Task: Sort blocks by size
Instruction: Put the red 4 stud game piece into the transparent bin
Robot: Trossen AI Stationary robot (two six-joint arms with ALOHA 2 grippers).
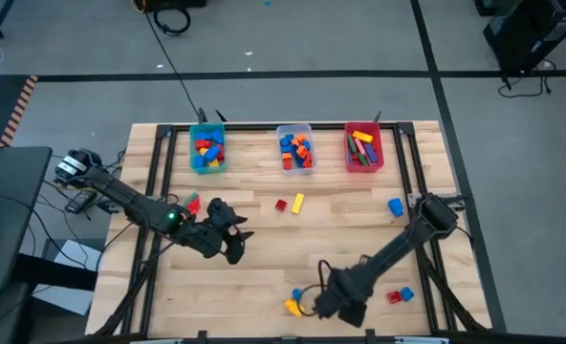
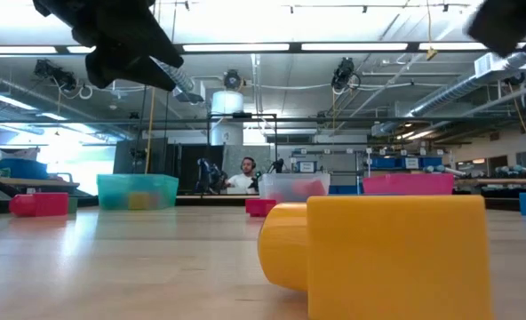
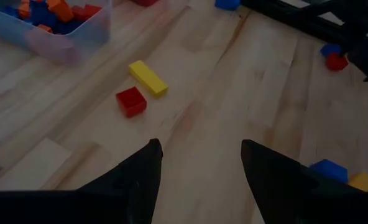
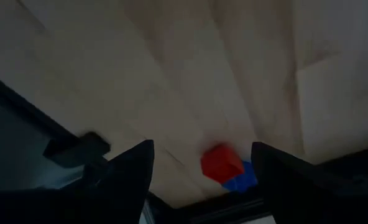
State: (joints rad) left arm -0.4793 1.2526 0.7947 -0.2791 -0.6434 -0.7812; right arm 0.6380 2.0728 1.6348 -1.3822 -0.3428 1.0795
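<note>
While most of the blocks already sit in the three bins along the far edge, you have several loose ones left on the table (image 1: 264, 277). The teal bin (image 1: 206, 164), the clear bin (image 1: 294, 161) and the red bin (image 1: 363, 162) each hold a mixed handful.

Your right gripper (image 1: 343, 308) hovers low over the near edge with its fingers spread apart and nothing between them. A red block (image 4: 220, 162) touching a blue one (image 4: 241, 180) shows past its fingers, and on the table those two lie near the right corner (image 1: 399, 296). A yellow block (image 1: 292, 307) and a small blue block (image 1: 296, 294) lie just left of that gripper, at the near edge.

Your left gripper (image 1: 228, 232) hangs over the middle-left of the table, fingers also apart and empty. Ahead of it lie a small red block (image 3: 131, 101) and a yellow bar (image 3: 148, 78), close together but not touching. One more blue block (image 1: 395, 205) sits alone towards the right, short of the red bin, and something red and green (image 1: 190, 204) lies by the left arm.

You look to be between picks. I'd judge the next move is to settle the right gripper over one nearby block, lower it squarely, close, and carry it to the bin matching its size.
</note>
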